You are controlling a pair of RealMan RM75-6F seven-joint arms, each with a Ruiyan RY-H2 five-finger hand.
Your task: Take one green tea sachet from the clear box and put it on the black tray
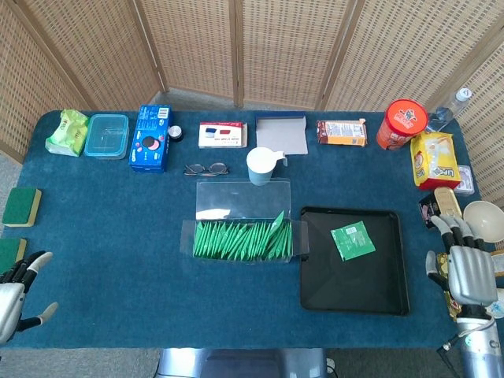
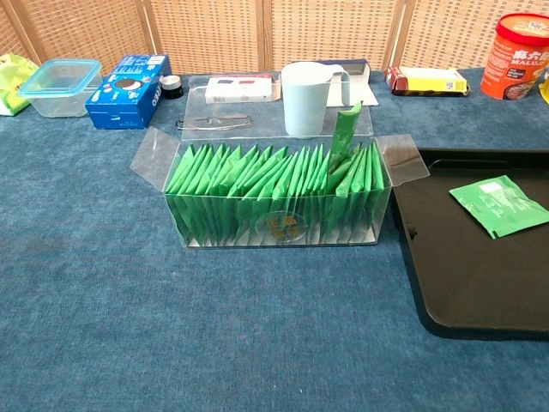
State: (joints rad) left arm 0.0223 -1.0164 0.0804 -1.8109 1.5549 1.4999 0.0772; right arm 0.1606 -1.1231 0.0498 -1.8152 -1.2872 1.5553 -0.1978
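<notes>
One green tea sachet (image 1: 353, 240) (image 2: 498, 204) lies flat on the black tray (image 1: 331, 287) (image 2: 463, 283), in its upper middle part, with nothing touching it. The clear box (image 1: 242, 236) (image 2: 274, 202) left of the tray holds a row of green sachets; one sachet (image 2: 343, 137) sticks up at its right end. My right hand (image 1: 459, 263) hovers off the tray's right edge near the table's front corner, fingers spread and empty. At the table's front left corner my left hand (image 1: 17, 293) is open and empty. Neither hand shows in the chest view.
A pale blue cup (image 1: 261, 165) and glasses (image 1: 206, 168) stand behind the box. Along the back lie a blue biscuit box (image 1: 150, 138), a plastic tub (image 1: 107, 135) and a red canister (image 1: 403, 124). Snack packets and a bowl (image 1: 482, 218) crowd the right edge near my right hand. Green sponges (image 1: 21, 206) sit at left.
</notes>
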